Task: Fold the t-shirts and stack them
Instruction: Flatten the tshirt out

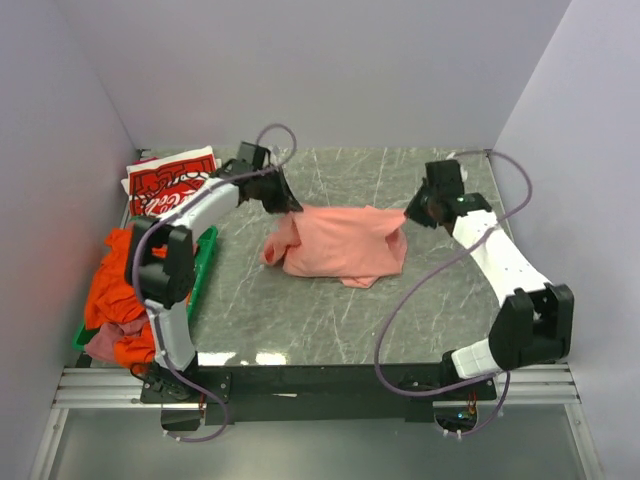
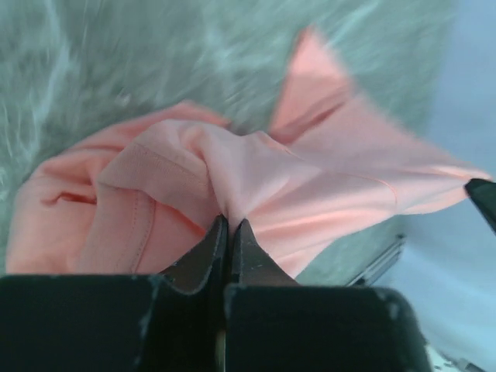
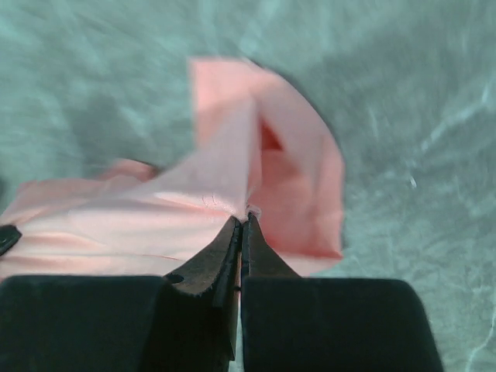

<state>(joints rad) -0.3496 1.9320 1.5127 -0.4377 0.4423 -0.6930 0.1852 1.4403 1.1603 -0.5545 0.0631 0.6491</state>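
Observation:
The salmon-pink t-shirt [image 1: 345,243] hangs bunched over the middle of the marble table, stretched between both grippers. My left gripper [image 1: 284,204] is shut on its left upper edge; the left wrist view shows the cloth [image 2: 256,178] pinched in the closed jaws. My right gripper [image 1: 411,213] is shut on its right upper edge; the right wrist view shows the cloth [image 3: 225,194] pinched in the jaws. The red t-shirt with white print [image 1: 170,182] lies folded at the far left. The orange t-shirt [image 1: 115,285] and the mauve t-shirt [image 1: 108,341] lie crumpled in the crate.
A green plastic crate [image 1: 204,262] stands at the table's left edge beside the left arm. White walls close in the back and both sides. The marble table [image 1: 330,320] has a metal rail along its near edge.

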